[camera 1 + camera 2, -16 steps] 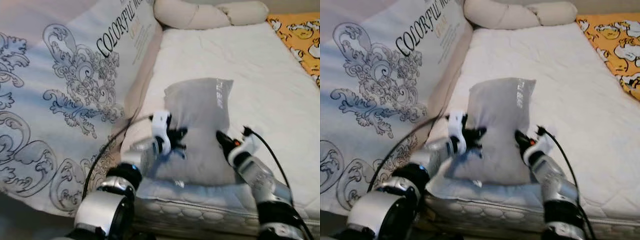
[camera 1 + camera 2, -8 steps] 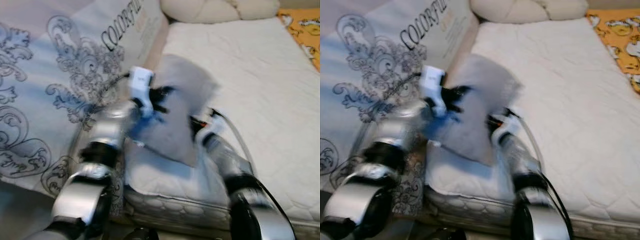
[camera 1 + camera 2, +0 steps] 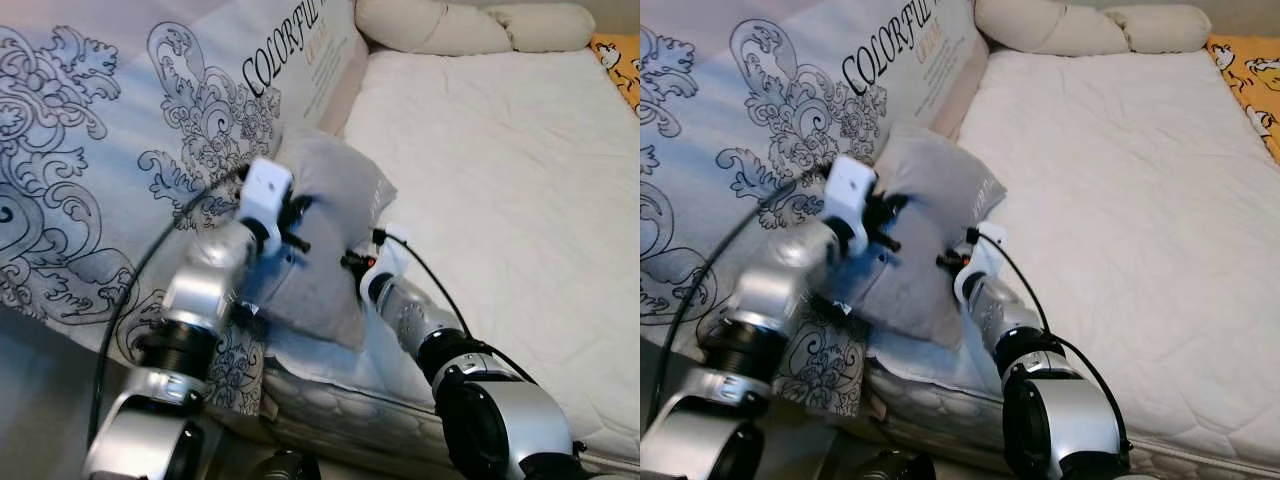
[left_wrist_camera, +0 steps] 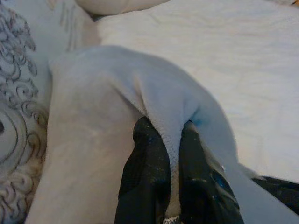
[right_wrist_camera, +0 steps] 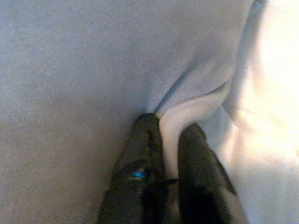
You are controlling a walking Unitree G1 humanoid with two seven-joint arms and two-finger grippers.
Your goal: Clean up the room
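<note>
A grey pillow (image 3: 335,195) hangs tilted over the left edge of the white mattress (image 3: 500,160), leaning toward the big printed bedding pack (image 3: 150,130). My left gripper (image 3: 298,222) is shut on a fold at the pillow's left side; in the left wrist view the left gripper (image 4: 169,128) pinches grey fabric between its fingers (image 4: 147,154). My right gripper (image 3: 358,262) is shut on the pillow's lower right edge, and the right wrist view shows the right gripper (image 5: 170,122) clamping a crease of the pillow (image 5: 70,70).
The printed pack lettered "COLORFUL" stands along the mattress's left side. Cream bolster pillows (image 3: 450,25) lie at the far end of the bed. An orange patterned cloth (image 3: 620,55) sits at the far right. The mattress's quilted near edge (image 3: 340,400) is below my arms.
Both grippers have carried the pillow from the middle of the mattress's near edge leftward and up against the printed pack. The camera has also shifted.
</note>
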